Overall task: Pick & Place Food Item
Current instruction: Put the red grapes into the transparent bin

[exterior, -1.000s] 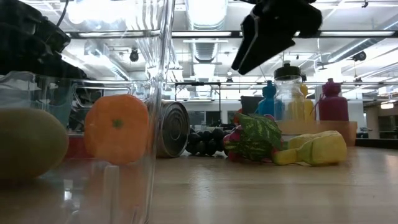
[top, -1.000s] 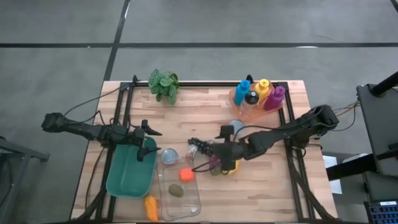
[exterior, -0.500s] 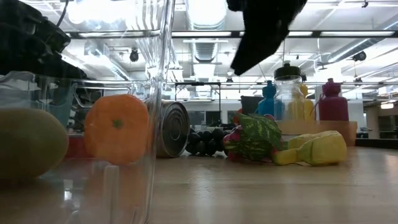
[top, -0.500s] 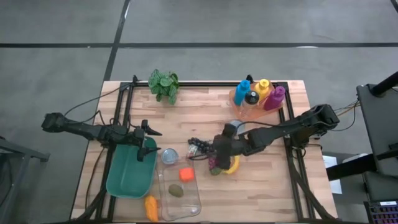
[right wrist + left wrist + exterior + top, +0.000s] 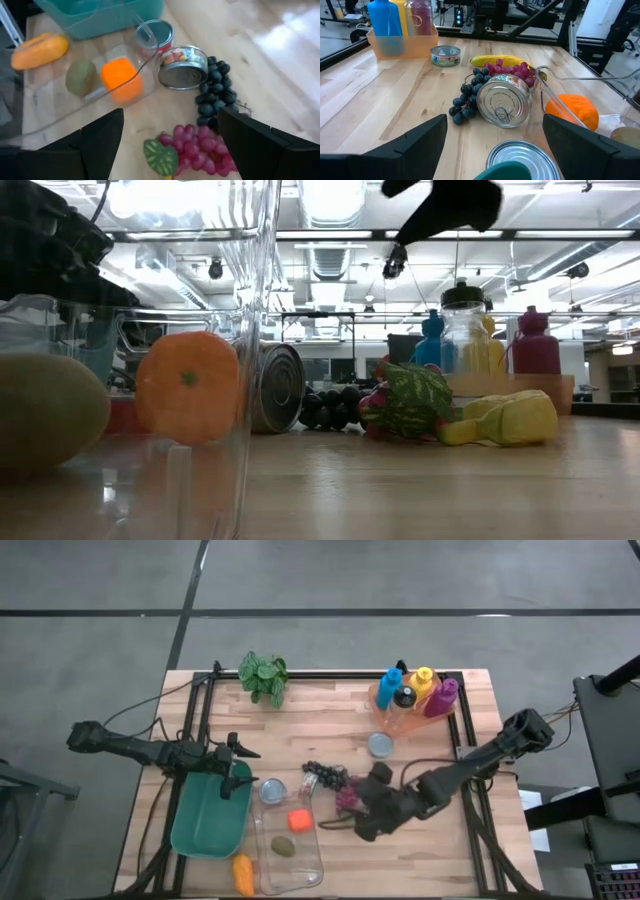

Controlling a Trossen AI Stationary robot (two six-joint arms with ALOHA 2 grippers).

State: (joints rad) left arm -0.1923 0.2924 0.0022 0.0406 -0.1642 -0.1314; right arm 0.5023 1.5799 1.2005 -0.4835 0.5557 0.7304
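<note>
A clear container [image 5: 288, 850] holds an orange piece [image 5: 299, 821] and a green-brown fruit [image 5: 284, 847]. Red grapes with a green leaf [image 5: 192, 150] lie beside dark grapes [image 5: 325, 775] and a can on its side [image 5: 183, 67]. A banana [image 5: 505, 420] rests on the table behind them; my right arm hides it in the high view. My right gripper [image 5: 362, 824] hovers open above the red grapes and touches nothing. My left gripper [image 5: 235, 765] waits open over the teal bin [image 5: 205, 820].
An upright can [image 5: 272, 790] stands by the bin. An orange fruit [image 5: 243, 875] lies at the near edge. A flat tin [image 5: 380, 744], a tray of bottles [image 5: 412, 695] and a plant [image 5: 264, 675] stand farther back. Bare wood lies near right.
My right gripper has swung toward the table's near edge and a little right, rising slightly, and has rolled about its own axis. It has stayed open. It now covers the banana in the high view. No food item has moved.
</note>
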